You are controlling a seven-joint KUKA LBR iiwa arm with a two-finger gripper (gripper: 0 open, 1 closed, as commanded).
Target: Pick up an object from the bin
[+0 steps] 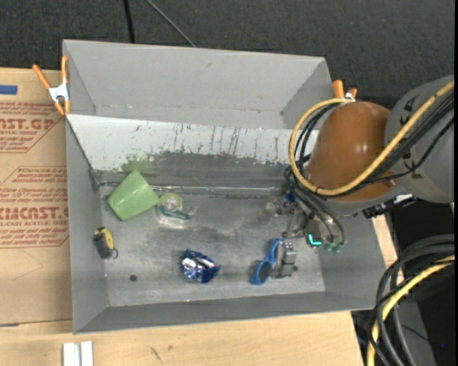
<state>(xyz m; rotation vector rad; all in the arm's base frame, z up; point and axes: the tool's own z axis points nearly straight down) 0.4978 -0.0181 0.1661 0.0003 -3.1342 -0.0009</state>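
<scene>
My gripper [288, 256] is low in the bin's front right part, under the arm's orange cover. A small blue curved plastic piece [262, 268] lies on the floor right against its left side; I cannot tell whether it is gripped. A crumpled blue and silver wrapper [198, 267] lies further left along the front.
A light green cup [133, 195] lies on its side at the back left, with a clear plastic piece [172, 207] beside it. A small yellow and black tape measure [103, 242] sits near the left wall. The bin's sloped right wall is close to the gripper.
</scene>
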